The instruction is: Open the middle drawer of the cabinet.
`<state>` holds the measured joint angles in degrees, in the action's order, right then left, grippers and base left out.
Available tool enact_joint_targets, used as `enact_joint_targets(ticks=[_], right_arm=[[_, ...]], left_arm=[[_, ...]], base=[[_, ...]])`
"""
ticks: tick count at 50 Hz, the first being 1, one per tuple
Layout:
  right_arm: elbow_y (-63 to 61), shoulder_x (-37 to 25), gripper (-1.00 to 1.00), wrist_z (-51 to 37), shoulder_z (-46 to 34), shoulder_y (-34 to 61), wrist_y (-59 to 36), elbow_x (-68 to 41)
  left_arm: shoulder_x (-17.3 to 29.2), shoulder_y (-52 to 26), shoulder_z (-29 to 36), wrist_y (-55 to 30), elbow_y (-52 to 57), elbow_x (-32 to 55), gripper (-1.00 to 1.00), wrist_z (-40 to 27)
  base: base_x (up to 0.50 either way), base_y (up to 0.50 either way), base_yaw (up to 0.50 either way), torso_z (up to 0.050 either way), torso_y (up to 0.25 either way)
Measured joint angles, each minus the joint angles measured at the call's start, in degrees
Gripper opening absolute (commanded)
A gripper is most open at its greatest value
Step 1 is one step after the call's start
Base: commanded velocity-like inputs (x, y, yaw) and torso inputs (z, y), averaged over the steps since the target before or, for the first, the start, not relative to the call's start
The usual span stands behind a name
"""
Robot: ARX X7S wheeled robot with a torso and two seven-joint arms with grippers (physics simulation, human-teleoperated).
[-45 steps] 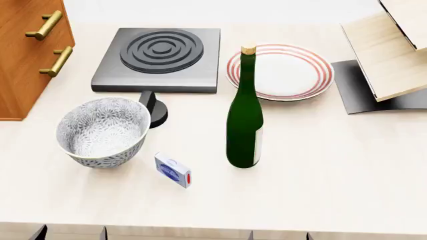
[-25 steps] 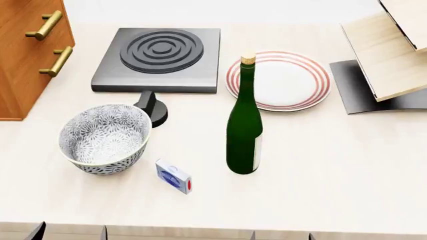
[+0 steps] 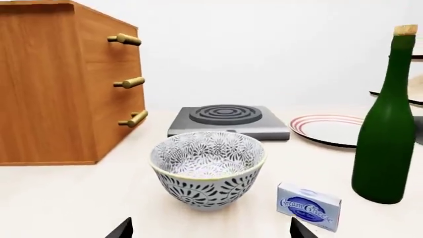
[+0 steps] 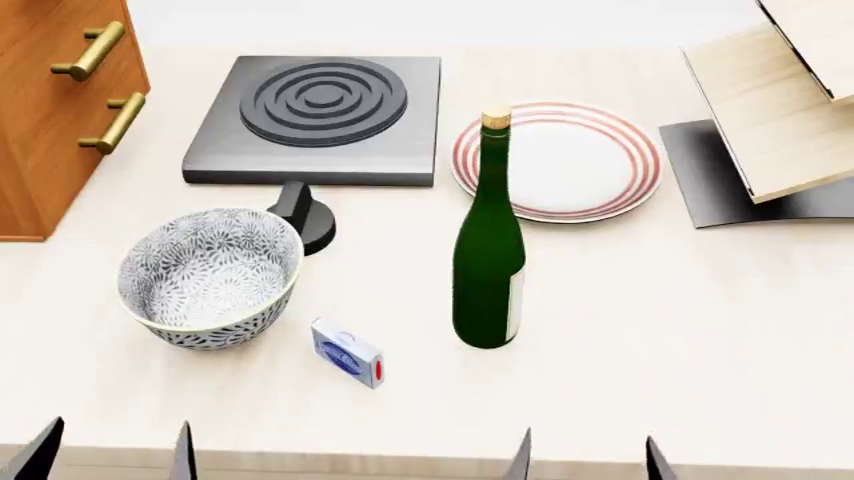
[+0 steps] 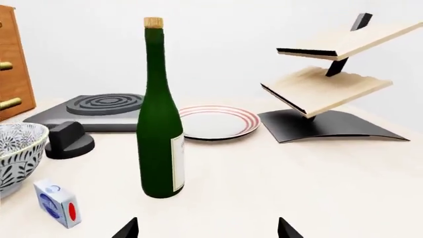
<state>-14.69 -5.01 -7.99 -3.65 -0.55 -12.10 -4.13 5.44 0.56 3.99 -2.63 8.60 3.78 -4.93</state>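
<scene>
The boxy orange-brown wood-grain cabinet stands at the far left, its middle drawer shut behind a brass bar handle. Both the left gripper and right gripper hover spread wide and empty at the near edge, likely readying to reach, with a patterned ceramic bowl ahead of the left one.

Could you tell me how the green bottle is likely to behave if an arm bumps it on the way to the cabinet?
The green bottle stands tall on a narrow base, so it would probably tip easily. Being round, it would likely roll afterwards. It looks like smooth glass, so possibly slippery and fragile.
</scene>
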Motion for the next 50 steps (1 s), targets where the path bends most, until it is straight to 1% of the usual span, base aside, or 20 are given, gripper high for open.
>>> enact_joint_targets(ticks=[18,28,31,38,44,50], right_arm=[[-24.9,-2.9,1.0,-3.4,0.1,3.9,-19.8,-1.0],[-36.5,-4.7,1.0,-5.9,-0.9,6.4,-28.7,-1.8],[-38.8,-8.5,1.0,-11.2,-2.5,7.7,-29.4,-6.1],[-42.0,-22.1,1.0,-29.0,-10.5,13.4,-26.2,-19.7],[-43.4,-30.0,1.0,-39.2,-16.4,17.4,-23.4,-26.5],[-44.1,-35.0,1.0,-45.3,-20.5,19.9,-20.9,-30.2]], left_arm=[[2.5,-2.7,0.1,-15.5,22.6,2.9,1.0,-2.3],[3.3,-4.4,-0.5,-23.7,33.9,5.2,1.0,-3.8],[3.5,-5.0,-0.9,-26.1,37.1,6.2,1.0,-4.2],[4.4,-6.5,-2.1,-31.2,43.8,9.5,1.0,-5.9],[8.8,-7.7,-1.4,-32.0,47.2,14.6,1.0,-11.4],[12.3,-8.4,-0.3,-31.6,48.9,18.0,1.0,-15.6]], base=[[0.0,0.0,0.0,0.0,0.0],[0.0,0.0,0.0,0.0,0.0],[0.0,0.0,0.0,0.0,0.0],[0.0,0.0,0.0,0.0,0.0],[0.0,0.0,0.0,0.0,0.0],[0.02,0.0,0.0,0.0,0.0]])
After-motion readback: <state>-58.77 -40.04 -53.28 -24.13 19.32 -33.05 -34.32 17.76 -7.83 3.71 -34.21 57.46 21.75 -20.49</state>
